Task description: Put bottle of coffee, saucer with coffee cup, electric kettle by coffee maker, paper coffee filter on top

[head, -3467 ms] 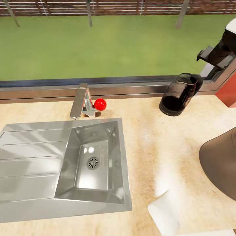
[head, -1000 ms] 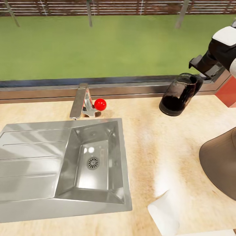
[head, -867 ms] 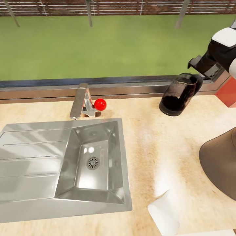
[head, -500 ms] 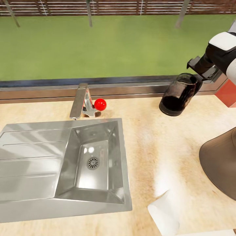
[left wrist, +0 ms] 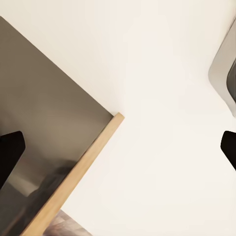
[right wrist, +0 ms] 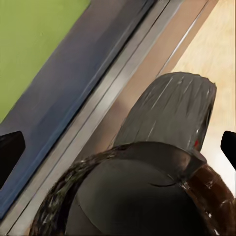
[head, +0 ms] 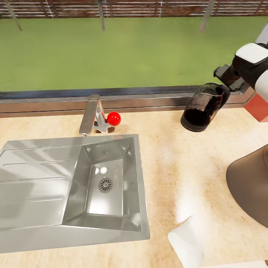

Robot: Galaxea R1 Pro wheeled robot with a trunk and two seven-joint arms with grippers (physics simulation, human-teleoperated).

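Kettle: a dark electric kettle (head: pixel 203 108) is seen standing on the countertop (head: pixel 175 156) at the far right, just in front of the window sill (head: pixel 130 100); in the right wrist view the kettle (right wrist: pixel 147 196) is shown from above and cut off at the near edge, its handle (right wrist: pixel 172 110) turned to the right along the counter
Right gripper: the right gripper (head: pixel 227 76) is held above and just beyond the kettle's handle side; its fingers are mostly hidden behind the arm's black-and-white body, but in the right wrist view two dark fingertips (right wrist: pixel 11 152) are seen far apart at either edge, so the jaws are spread wide with nothing between them except the kettle below
Left gripper: in the left wrist view dark fingertips (left wrist: pixel 10 152) are seen at both edges, spread wide and holding nothing; a pale surface and a wood-edged panel (left wrist: pixel 73 174) lie beyond them, and what these belong to cannot be told
Sink: a steel sink (head: pixel 74 186) with a drainboard is set into the counter at the left, with a tap (head: pixel 91 115) and a red knob (head: pixel 114 118) behind it
Cut-off things: a brown rounded shape (head: pixel 251 186) is cropped at the right edge and a white object (head: pixel 186 243) at the near edge; neither can be identified
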